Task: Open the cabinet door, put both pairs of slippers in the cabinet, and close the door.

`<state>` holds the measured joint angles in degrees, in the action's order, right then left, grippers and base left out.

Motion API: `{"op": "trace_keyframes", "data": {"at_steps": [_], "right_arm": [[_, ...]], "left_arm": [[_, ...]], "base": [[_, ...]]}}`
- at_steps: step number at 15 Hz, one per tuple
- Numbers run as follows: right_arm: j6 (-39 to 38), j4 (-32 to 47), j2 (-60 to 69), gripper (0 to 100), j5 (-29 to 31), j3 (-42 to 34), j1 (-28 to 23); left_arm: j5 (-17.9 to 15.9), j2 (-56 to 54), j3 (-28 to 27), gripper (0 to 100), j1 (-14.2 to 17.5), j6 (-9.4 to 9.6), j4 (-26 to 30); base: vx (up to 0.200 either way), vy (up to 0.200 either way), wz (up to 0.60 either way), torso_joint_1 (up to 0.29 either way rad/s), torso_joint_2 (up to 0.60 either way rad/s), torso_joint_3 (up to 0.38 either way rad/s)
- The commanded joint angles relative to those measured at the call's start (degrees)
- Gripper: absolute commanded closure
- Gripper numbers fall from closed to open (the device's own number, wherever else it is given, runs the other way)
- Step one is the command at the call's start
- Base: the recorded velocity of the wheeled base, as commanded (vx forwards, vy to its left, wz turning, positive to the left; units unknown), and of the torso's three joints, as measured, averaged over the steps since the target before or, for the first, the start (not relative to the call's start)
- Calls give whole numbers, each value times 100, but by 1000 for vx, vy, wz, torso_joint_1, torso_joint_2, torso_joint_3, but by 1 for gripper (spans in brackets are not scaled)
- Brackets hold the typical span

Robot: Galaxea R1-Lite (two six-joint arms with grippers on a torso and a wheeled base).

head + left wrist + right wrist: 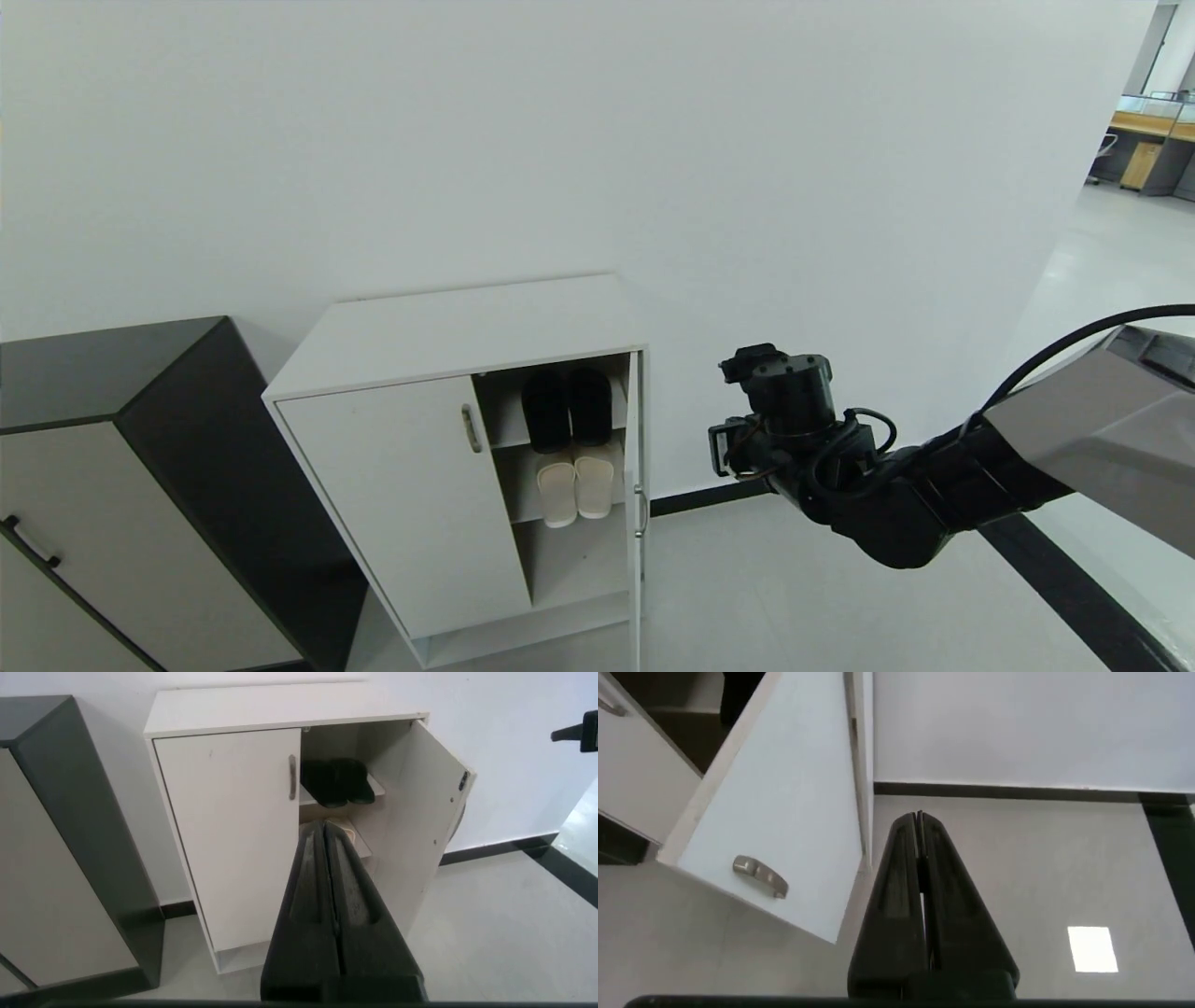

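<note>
The white cabinet [467, 327] stands against the wall with its right door [635, 504] swung open and its left door [411, 504] closed. A black pair of slippers [568, 407] lies on the top shelf and a white pair [577, 487] on the shelf below. My right gripper [921, 823] is shut and empty, just right of the open door's outer face [785, 812], near its handle [760, 875]. My left gripper [324, 833] is shut and empty, in front of the cabinet [280, 709], where the black slippers [338, 780] show.
A dark cabinet [112, 467] with pale doors stands left of the white one. Grey floor [794, 597] spreads to the right, crossed by a black strip along the wall and floor. An office area lies far right.
</note>
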<state>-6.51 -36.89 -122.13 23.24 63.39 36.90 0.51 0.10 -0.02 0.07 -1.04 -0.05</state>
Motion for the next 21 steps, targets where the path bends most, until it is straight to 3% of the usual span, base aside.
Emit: {"op": "trace_keyframes", "data": {"at_steps": [1,5,11,17,21], "right_arm": [[1,-3,5,100,-3,-20,28],[27,-3,-4,100,-3,-99,28],[396,-126,-83,100,50,-275,-60],[1038,-126,75,100,58,-600,-614],[1187,-82,31,100,129,-644,-719]], "left_arm": [[2,-1,2,100,1,-2,-4],[2,-1,2,100,-7,-2,-4],[2,8,-6,100,1,-2,-4],[2,-1,2,100,1,7,-4],[2,-1,-6,100,-7,7,-4]], "base": [[0,0,600,2,2,7],[0,0,600,8,4,2],[0,0,0,0,0,0],[0,0,0,0,0,0],[0,0,0,0,0,0]]}}
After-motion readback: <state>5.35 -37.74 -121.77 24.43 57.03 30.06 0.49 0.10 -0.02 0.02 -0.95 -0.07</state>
